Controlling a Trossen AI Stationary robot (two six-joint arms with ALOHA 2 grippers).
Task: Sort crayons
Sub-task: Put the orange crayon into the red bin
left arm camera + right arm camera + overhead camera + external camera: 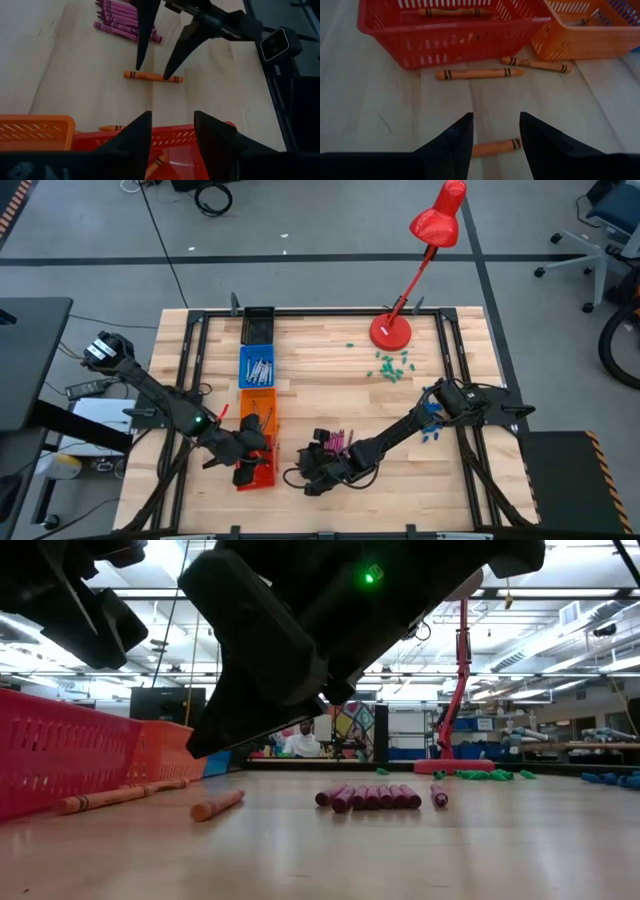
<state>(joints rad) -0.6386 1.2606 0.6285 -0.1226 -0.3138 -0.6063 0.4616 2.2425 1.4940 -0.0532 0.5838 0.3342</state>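
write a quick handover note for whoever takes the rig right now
Right gripper: open, hanging just over an orange crayon on the table, nothing held.
Left gripper: open and empty, over the red basket.
Placed: one orange crayon lies in the red basket; grey crayons are in the blue basket.
Left: two more orange crayons beside the baskets, and the pink crayons in a row on the table.
The orange basket sits between red and blue.

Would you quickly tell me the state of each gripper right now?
Left gripper: open, empty, over the red basket.
Right gripper: open, empty, above an orange crayon.
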